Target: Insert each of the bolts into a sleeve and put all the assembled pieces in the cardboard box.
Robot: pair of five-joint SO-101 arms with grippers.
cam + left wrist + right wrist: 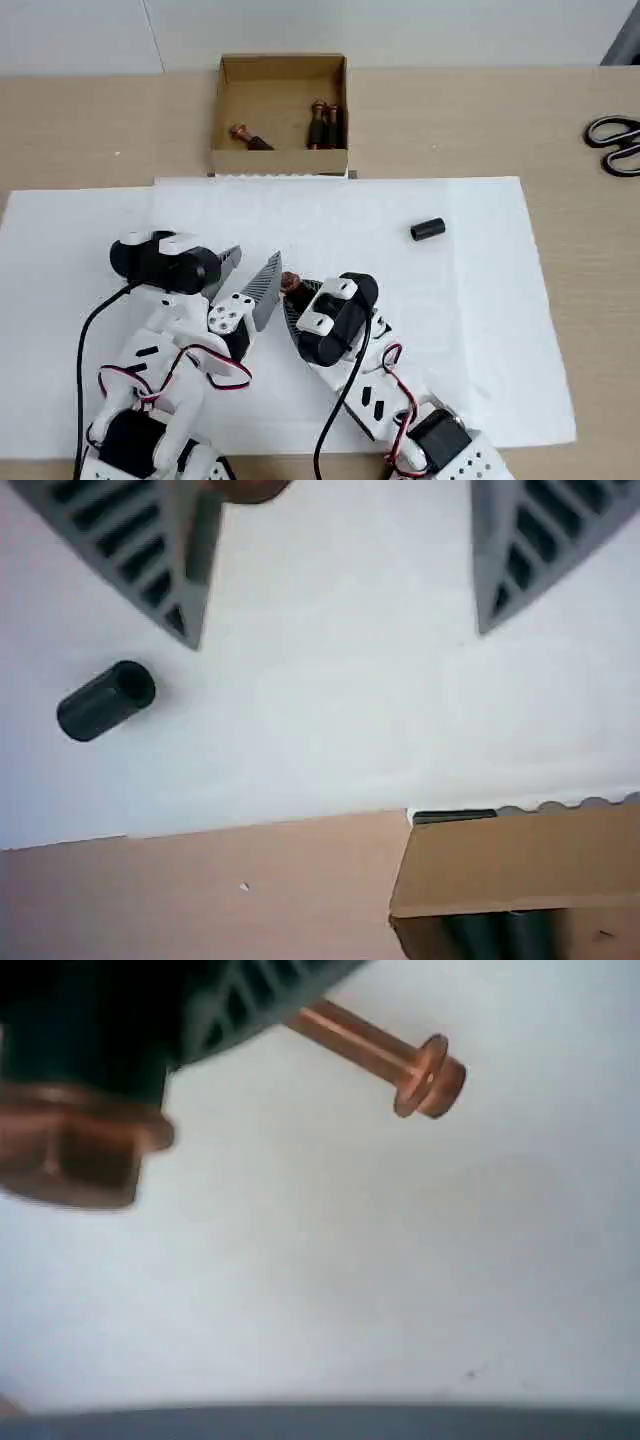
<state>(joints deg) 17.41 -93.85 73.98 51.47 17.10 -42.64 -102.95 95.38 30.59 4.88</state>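
My left gripper [258,255] hovers over the near left part of the paper [480,330]. Its jaws are spread wide with nothing between them, which I take for a sign that its part in the joining is over. Beyond it, on the bare desk [90,120] just past the paper's far edge, stands the box [280,160]. It is open at the top so that things can be dropped in from above. What look like three finished pieces [325,125] lie inside, one toward its left wall and two side by side at its right wall, so much of the job seems done. Just right of my empty jaws, over the middle of the paper's near half, my right gripper [293,292] pinches a bolt [78,1152]. Its hexagonal head sticks out free. I judge it is already in its sleeve and my left gripper is done with it. A second bolt [385,1058] pokes out past my right jaw. It appears to lie on the paper, though I cannot tell for sure. Toward the paper's far right corner another sleeve [427,229] lies on its side, well apart from both grippers, so one of them must fetch it before the second bolt can go in. A pair of scissors [615,143] rests at the desk's right edge, off the paper and out of the work.
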